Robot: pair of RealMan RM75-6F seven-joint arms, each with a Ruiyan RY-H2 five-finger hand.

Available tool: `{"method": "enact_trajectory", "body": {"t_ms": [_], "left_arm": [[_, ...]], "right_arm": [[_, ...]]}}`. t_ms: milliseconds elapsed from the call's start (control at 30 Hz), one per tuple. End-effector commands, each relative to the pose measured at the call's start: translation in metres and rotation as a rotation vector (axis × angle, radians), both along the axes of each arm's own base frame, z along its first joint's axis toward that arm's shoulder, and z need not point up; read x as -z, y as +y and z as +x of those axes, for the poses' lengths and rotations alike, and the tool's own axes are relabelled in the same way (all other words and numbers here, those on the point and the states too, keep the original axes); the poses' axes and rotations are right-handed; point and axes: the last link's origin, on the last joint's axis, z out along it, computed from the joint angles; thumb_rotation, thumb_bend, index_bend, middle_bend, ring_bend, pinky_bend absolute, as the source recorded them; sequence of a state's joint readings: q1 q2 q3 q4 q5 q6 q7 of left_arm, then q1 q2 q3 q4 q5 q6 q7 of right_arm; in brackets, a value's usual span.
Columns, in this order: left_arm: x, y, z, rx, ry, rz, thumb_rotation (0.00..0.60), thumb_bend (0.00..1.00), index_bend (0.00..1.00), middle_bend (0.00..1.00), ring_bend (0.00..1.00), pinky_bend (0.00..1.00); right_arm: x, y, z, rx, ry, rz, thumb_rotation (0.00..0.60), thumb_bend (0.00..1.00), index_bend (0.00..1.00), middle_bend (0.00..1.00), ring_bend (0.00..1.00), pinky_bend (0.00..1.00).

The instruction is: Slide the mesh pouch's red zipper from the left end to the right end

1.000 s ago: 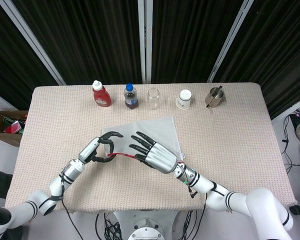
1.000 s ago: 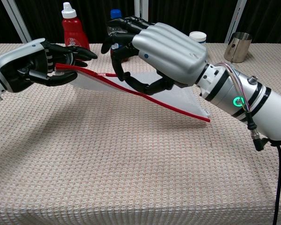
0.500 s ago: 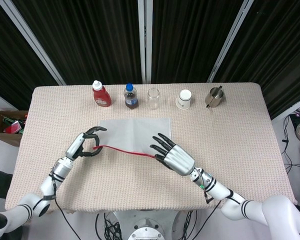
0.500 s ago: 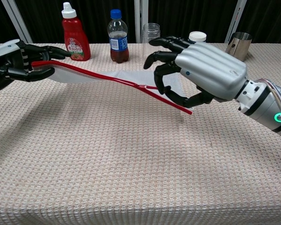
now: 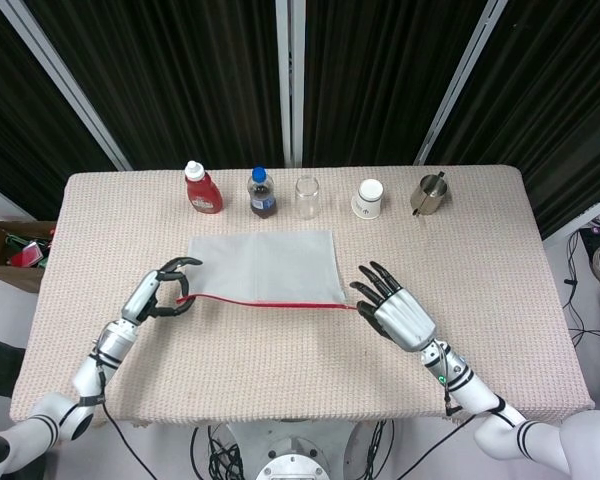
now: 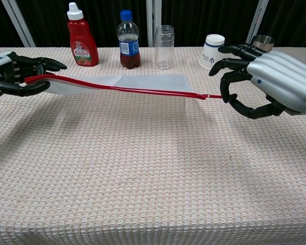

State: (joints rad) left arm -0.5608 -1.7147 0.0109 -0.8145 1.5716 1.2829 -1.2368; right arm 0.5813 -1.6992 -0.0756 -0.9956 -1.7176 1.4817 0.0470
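Note:
The grey mesh pouch (image 5: 265,262) lies mid-table, its near edge lifted; in the chest view the pouch (image 6: 153,81) hangs from a taut red zipper (image 6: 122,90). My left hand (image 5: 160,293) grips the zipper's left end, seen high at the left edge in the chest view (image 6: 13,77). At the zipper's right end, my right hand (image 5: 395,312) pinches the zipper pull (image 6: 210,96) between thumb and a finger, its other fingers spread. In the head view the red zipper (image 5: 270,301) runs straight between the two hands.
Along the table's far side stand a red ketchup bottle (image 5: 202,188), a cola bottle (image 5: 262,193), a clear jar (image 5: 307,197), a white paper cup (image 5: 369,198) and a metal cup (image 5: 430,193). A cardboard box (image 5: 15,245) sits off the left edge.
My right hand has travelled to the right along the zipper, from near the middle to the right end. The left hand drew back leftward, and the pouch has stretched out flat.

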Motion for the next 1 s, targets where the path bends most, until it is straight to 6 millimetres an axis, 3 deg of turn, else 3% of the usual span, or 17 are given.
{"method": "enact_trajectory", "body": {"t_ms": [33,133,167,267,400,467,567,733,867,1000], "left_arm": [[0.001,-0.001,0.001,0.005,0.005,0.002,0.6,0.5,0.67,0.23,0.13,0.14],[0.002,-0.001,0.002,0.02,0.049,0.013,0.6,0.5,0.66,0.23,0.13,0.14],[0.003,-0.001,0.001,0.03,0.08,0.022,0.6,0.5,0.64,0.23,0.13,0.14],[0.005,-0.002,0.0,0.076,0.228,0.05,0.6,0.43,0.51,0.21,0.13,0.14],[0.007,-0.004,0.0,0.11,0.424,0.093,0.6,0.29,0.36,0.17,0.13,0.14],[0.005,-0.006,-0.001,0.119,0.497,0.111,0.6,0.24,0.32,0.16,0.13,0.14],[-0.006,-0.008,-0.008,0.144,0.684,0.16,0.6,0.19,0.26,0.15,0.13,0.14],[-0.041,-0.018,-0.024,0.073,0.884,0.258,0.6,0.15,0.22,0.14,0.13,0.14],[-0.083,-0.025,-0.046,-0.059,1.004,0.362,0.6,0.15,0.22,0.14,0.13,0.14],[-0.128,-0.043,-0.069,-0.205,1.088,0.451,0.6,0.14,0.22,0.14,0.13,0.14]], "right_arm": [[0.0,0.001,0.0,0.0,-0.003,0.0,0.6,0.53,1.0,0.22,0.0,0.0],[0.001,0.001,0.0,0.004,-0.004,0.01,0.6,0.52,0.98,0.21,0.0,0.0],[0.002,0.001,-0.001,0.011,0.001,0.019,0.6,0.51,0.93,0.2,0.0,0.0],[0.006,0.002,-0.003,0.048,0.031,0.059,0.6,0.44,0.65,0.15,0.0,0.0],[0.012,0.003,-0.007,0.14,0.095,0.109,0.6,0.25,0.13,0.04,0.0,0.0],[0.013,0.003,-0.009,0.184,0.119,0.132,0.6,0.18,0.0,0.0,0.0,0.0],[0.004,0.001,-0.011,0.235,0.117,0.146,0.6,0.15,0.0,0.0,0.0,0.0],[-0.031,-0.003,-0.024,0.309,0.068,0.076,0.6,0.15,0.0,0.0,0.0,0.0],[-0.068,-0.002,-0.041,0.36,0.025,-0.044,0.6,0.17,0.0,0.01,0.0,0.0],[-0.111,0.012,-0.062,0.439,-0.012,-0.126,0.6,0.22,0.0,0.07,0.0,0.0]]}}
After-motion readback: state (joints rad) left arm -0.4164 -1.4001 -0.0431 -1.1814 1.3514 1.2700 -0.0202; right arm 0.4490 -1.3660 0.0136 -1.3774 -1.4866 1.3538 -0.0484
